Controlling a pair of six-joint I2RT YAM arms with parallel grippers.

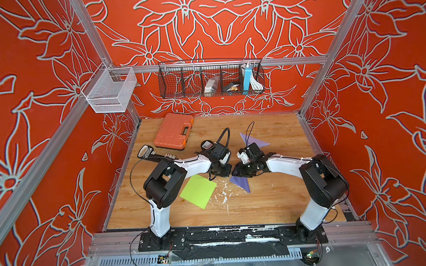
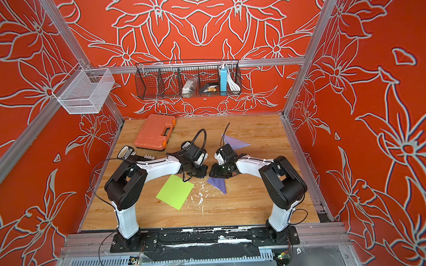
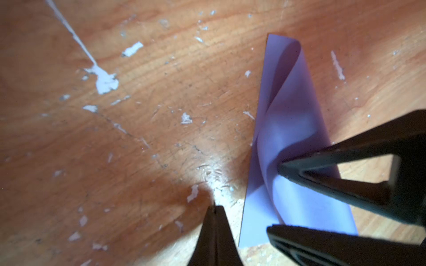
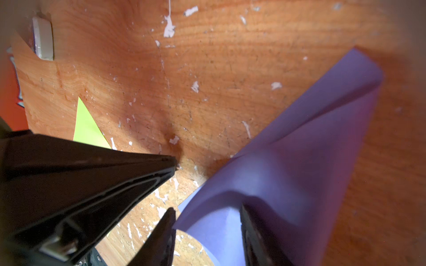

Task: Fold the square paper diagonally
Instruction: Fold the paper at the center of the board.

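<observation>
**Q:** Purple square paper: where does it lie, and how far along is the fold?

**A:** It lies mid-surface, somewhat toward the front edge of the wooden surface, between the two hands. The sheet is doubled over into a rough triangle. In the left wrist view, though, the fold bulges as a rounded loop rather than a crease.

**Q:** State of the hands?

**A:** Right hand: jaws apart, with the raised flap loose between them. Left hand: closed and empty, its tip low, just beside the paper's edge.

**Q:** What remains?

**A:** By this view, the loop needs pressing flat and the diagonal needs creasing. The lime-green square paper, nearer the left edge, lies flat and unfolded.
</observation>
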